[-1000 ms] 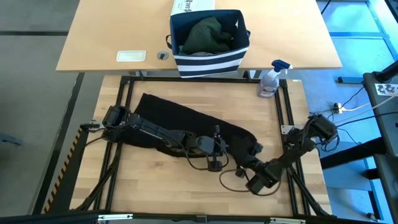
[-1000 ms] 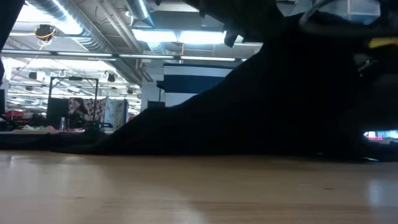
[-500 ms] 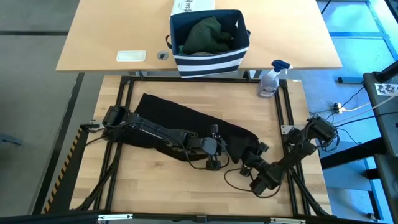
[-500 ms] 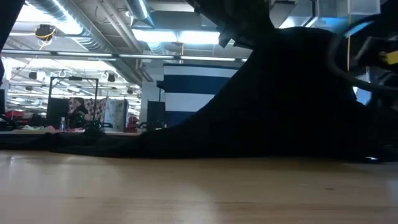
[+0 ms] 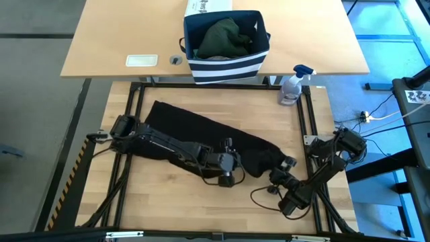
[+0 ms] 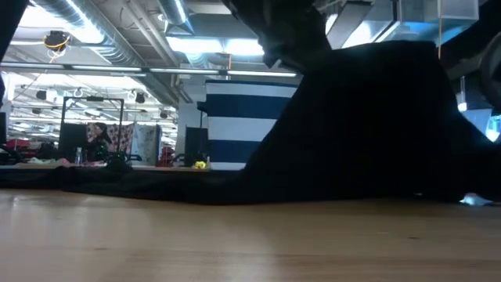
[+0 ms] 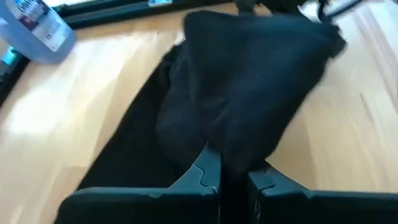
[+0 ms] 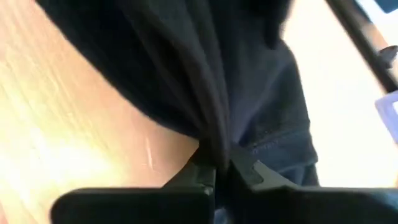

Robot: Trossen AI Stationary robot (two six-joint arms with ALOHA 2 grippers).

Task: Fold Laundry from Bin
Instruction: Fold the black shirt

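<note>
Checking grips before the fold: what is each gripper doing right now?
Left gripper: shut on the black garment.
Right gripper: shut on the same black garment's other end.

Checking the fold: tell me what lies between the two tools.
In the high view, only a bunched stretch of the black garment lies between the left tool and right tool, both shut on it.

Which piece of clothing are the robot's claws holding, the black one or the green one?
The black garment spread on the table; both grippers pinch it. The dark green one sits untouched in the striped bin.
</note>
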